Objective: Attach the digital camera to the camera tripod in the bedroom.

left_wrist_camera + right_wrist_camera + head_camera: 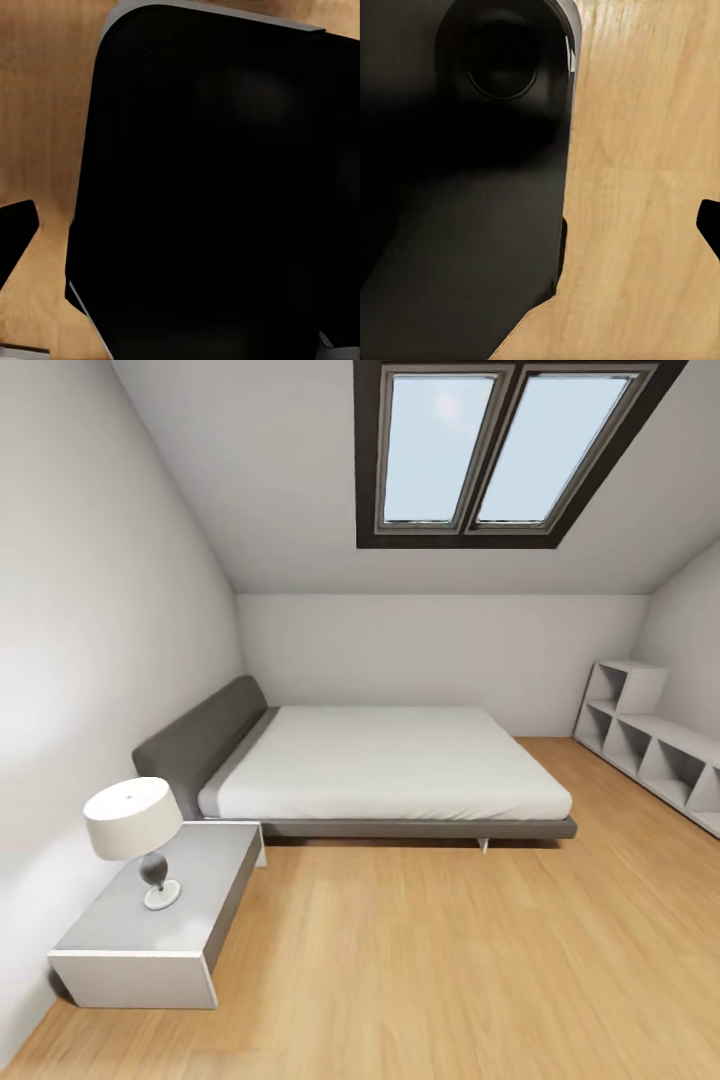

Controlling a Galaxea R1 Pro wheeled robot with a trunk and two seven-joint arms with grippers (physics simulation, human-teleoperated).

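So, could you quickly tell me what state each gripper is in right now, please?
Left gripper: cannot be told; its wrist view shows mostly dark robot body over the wood floor.
Right gripper: cannot be told, for the same reason.

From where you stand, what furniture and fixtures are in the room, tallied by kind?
Bed: 1
Bedside table: 1
Table lamp: 1
Cube shelf unit: 1
Skylight panes: 2
Total: 6

Dark robot body (217, 187) beneath both wrists
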